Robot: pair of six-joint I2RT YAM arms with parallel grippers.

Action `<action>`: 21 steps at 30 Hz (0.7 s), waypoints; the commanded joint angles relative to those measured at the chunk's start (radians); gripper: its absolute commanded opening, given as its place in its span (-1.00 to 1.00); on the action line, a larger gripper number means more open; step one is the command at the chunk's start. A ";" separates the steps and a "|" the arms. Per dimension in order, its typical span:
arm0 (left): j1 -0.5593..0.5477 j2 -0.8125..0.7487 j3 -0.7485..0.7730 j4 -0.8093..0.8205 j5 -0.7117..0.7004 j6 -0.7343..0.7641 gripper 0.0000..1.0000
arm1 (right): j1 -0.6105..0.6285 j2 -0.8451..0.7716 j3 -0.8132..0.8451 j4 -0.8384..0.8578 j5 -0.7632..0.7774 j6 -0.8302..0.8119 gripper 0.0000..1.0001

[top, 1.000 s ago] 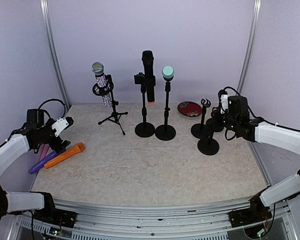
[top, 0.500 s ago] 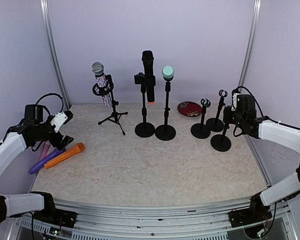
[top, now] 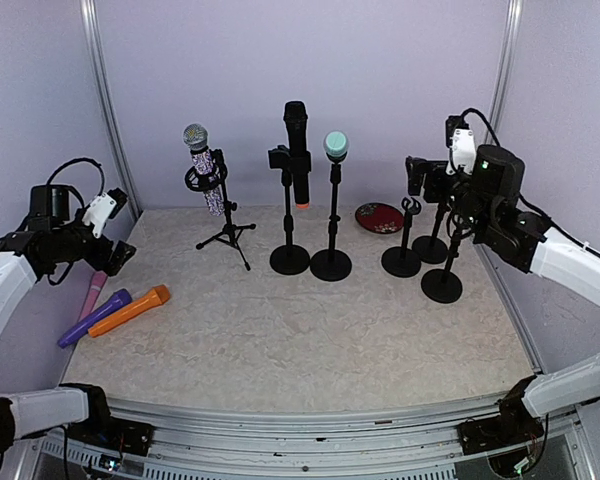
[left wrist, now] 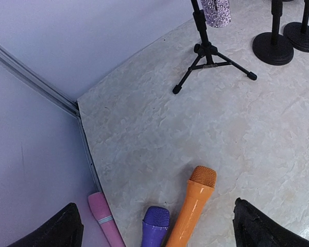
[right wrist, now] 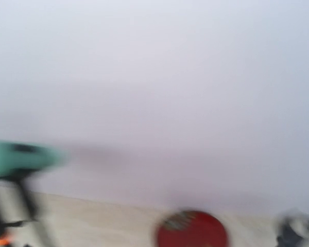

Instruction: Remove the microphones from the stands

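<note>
Three microphones stand in stands at the back: a glittery one on a tripod, a black one, and a teal-headed one, which is a teal blur in the right wrist view. My right gripper hangs raised above the empty stands at the right, jaws apart, holding nothing. My left gripper hovers at the far left, open and empty. Its dark fingertips frame the loose microphones lying below.
Three short empty stands cluster at the right, beside a red dish. Pink, purple and orange microphones lie on the table by the left wall. The right wrist view is motion-blurred.
My right gripper moved a short stand to the right, let go of it, opened and rose above the stands. My left arm rose.
</note>
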 commanded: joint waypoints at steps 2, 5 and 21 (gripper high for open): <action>0.027 -0.008 0.000 -0.066 -0.029 -0.048 0.98 | 0.242 0.083 0.055 0.143 0.082 -0.264 1.00; 0.027 -0.001 0.051 -0.120 -0.027 -0.087 0.98 | 0.355 0.175 0.109 0.221 0.169 -0.421 1.00; -0.068 -0.065 0.003 -0.177 -0.111 -0.068 0.98 | 0.399 0.503 0.440 0.293 0.378 -0.510 0.60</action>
